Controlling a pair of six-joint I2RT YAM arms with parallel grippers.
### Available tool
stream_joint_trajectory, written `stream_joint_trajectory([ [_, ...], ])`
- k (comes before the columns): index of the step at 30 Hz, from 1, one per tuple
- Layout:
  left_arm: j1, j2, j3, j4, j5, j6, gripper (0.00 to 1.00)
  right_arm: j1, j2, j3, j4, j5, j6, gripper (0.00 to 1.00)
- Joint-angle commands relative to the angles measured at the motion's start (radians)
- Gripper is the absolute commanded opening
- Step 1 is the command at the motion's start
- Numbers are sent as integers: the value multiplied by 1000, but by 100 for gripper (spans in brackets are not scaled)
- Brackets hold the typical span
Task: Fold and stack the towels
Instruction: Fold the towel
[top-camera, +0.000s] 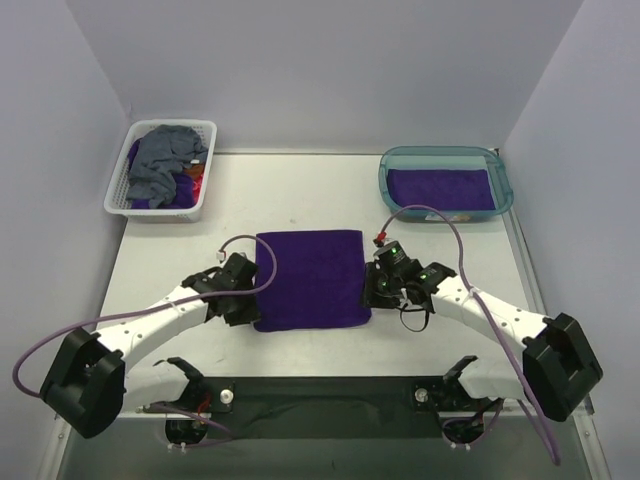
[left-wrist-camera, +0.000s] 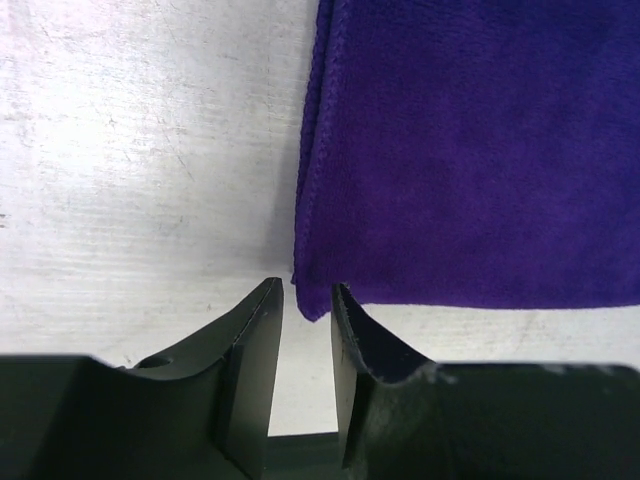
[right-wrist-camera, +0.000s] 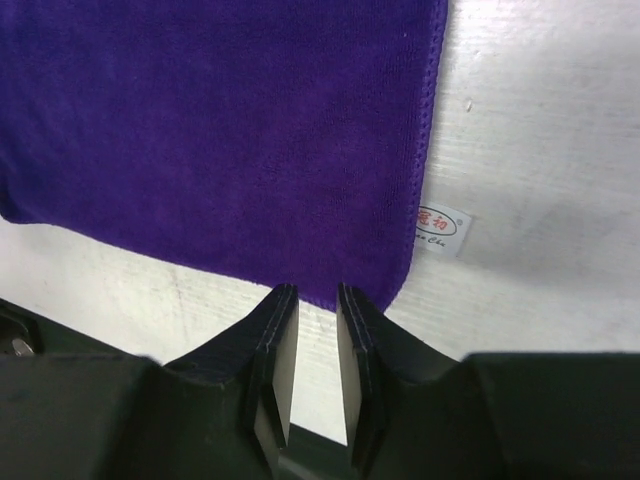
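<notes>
Purple towel (top-camera: 308, 278) flat between both arms
Left gripper (left-wrist-camera: 305, 292), right gripper (right-wrist-camera: 317, 290) each at a near corner; jaws narrowly apart, clamping nothing

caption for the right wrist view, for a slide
Right gripper, jaws slightly apart, at a corner of the purple towel flat on the table.

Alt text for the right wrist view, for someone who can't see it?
A purple towel lies flat on the white table, its near corner just ahead of the right gripper, whose jaws stand slightly apart with nothing between. A white label sticks out from the towel's edge at the right of the view.
</notes>
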Motion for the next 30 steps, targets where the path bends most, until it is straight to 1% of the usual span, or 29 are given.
stream_joint_trajectory([
  [1, 5, 52, -18, 70, -16, -24, 34, -18, 45, -60, 96, -53, 72, 22],
  [3, 7, 66, -27, 70, -16, -27, 29, -30, 58, -100, 111, -76, 97, 22],
  [6, 12, 72, -42, 71, -13, -28, 25, -61, 70, -128, 114, -96, 115, 20],
  [11, 31, 66, -70, 57, 4, -16, 24, -148, 82, -179, 102, -150, 140, 20],
  [16, 67, 23, -89, 24, 19, 4, 24, -187, 61, -200, 84, -148, 143, 19],
  [19, 68, -20, -69, -9, 27, 21, 32, -185, 27, -186, 71, -150, 125, 20],
  [20, 67, -41, -50, -27, 30, 28, 37, -178, 4, -171, 67, -153, 111, 20],
  [23, 65, -75, -18, -50, 38, 39, 44, -165, -24, -139, 67, -159, 79, 20],
  [24, 67, -84, -4, -62, 38, 39, 49, -158, -30, -111, 67, -159, 75, 20],
  [27, 67, -92, 66, -58, 35, 42, 55, -145, -18, -46, 102, -164, 60, 21],
  [29, 73, -60, 130, -32, 25, 56, 56, -148, 21, -2, 162, -162, 57, 25],
  [30, 76, -42, 154, 18, 25, 67, 58, -150, 39, 22, 182, -158, 46, 28],
])
